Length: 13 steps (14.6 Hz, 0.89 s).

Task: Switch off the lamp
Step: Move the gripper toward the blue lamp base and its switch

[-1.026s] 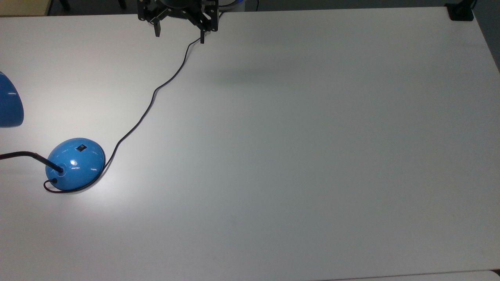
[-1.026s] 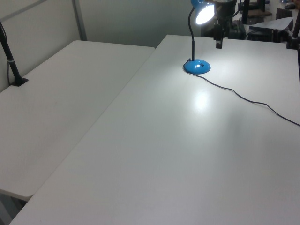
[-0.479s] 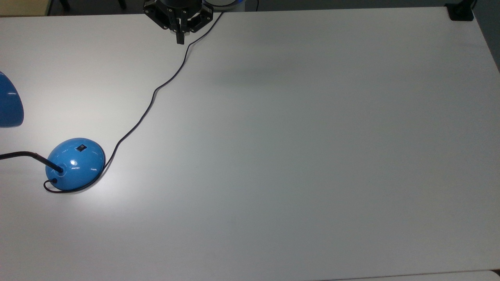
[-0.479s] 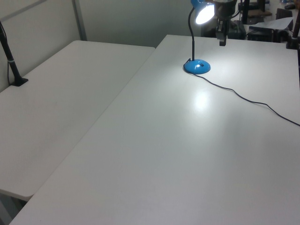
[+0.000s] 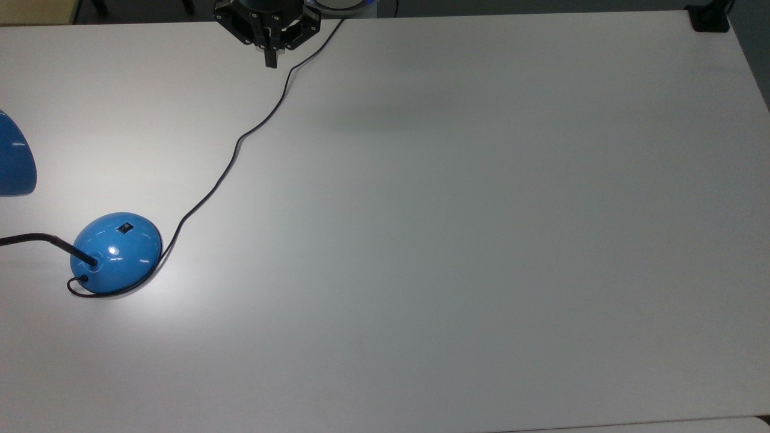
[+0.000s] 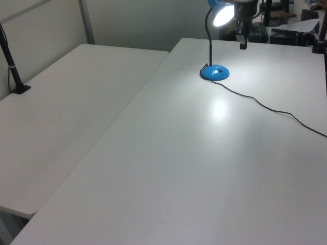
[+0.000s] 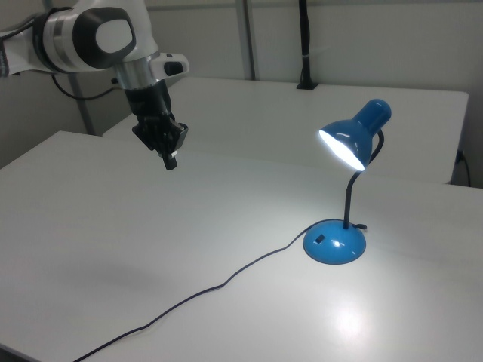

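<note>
Glossy blue, the lamp (image 7: 336, 243) glows; the gripper (image 7: 171, 161), fingers pressed together, hangs well apart and could slide off its curved base, missing the switch (image 5: 125, 228).

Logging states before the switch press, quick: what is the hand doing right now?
Hand: closed, holding nothing, in the air away from the lamp.

gripper (image 5: 270, 60) fingers now closed vs spread 1 s ago, shifted slightly toward the top view's left
</note>
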### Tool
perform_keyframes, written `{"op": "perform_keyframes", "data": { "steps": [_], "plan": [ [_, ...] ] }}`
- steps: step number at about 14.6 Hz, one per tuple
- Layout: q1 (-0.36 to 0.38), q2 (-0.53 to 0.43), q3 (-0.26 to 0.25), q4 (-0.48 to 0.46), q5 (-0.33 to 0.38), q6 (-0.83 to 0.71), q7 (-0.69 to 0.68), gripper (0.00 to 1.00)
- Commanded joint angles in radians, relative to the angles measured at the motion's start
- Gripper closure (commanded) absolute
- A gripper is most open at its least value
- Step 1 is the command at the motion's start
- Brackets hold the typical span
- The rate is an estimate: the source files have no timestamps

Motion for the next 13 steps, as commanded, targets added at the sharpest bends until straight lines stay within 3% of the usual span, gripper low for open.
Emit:
{"op": "perform_keyframes", "data": {
  "steps": [1, 7, 13],
  "plan": [
    [-0.055, 0.006, -0.005, -0.003, 0.027, 0.057, 0.026, 1.0],
    [-0.193, 0.064, -0.005, -0.073, 0.035, 0.334, 0.151, 1.0],
    [-0.325, 0.213, -0.005, -0.084, 0.07, 0.623, 0.218, 1.0]
  ]
}}
